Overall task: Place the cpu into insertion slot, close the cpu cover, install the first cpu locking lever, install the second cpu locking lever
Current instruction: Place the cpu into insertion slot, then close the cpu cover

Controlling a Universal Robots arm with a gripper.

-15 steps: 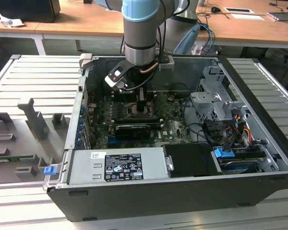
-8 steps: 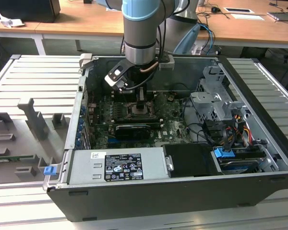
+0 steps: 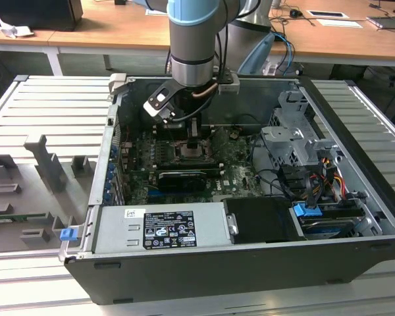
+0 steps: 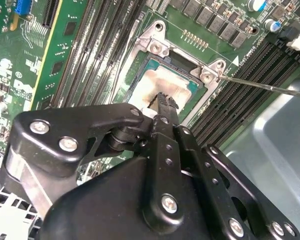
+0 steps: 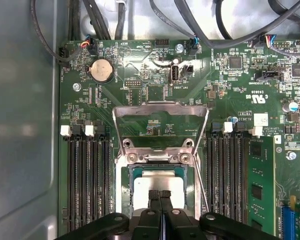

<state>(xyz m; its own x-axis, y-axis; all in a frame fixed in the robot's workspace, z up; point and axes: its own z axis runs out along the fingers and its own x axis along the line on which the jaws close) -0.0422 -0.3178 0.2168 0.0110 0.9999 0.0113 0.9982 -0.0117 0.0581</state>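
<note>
The cpu (image 5: 157, 184), a silvery square chip, lies flat in the socket on the green motherboard; it is also seen in the second wrist view (image 4: 155, 85). My gripper (image 5: 160, 194) hangs right over its middle, the two black fingertips (image 4: 166, 102) pressed together with nothing between them, on or just above the chip. The cpu cover (image 5: 160, 111), a thin metal frame, stands swung up on its hinge at the socket's edge. A thin wire locking lever (image 4: 265, 86) sticks out free beside the socket. In the exterior view the gripper (image 3: 193, 141) reaches down into the open computer case.
Black memory slots (image 5: 87, 185) flank the socket on both sides. Cable bundles (image 5: 210, 30) run along the board's edge. The grey case wall (image 5: 25, 125) is close by. A power supply (image 3: 161, 227) and a drive cage (image 3: 296, 141) crowd the case.
</note>
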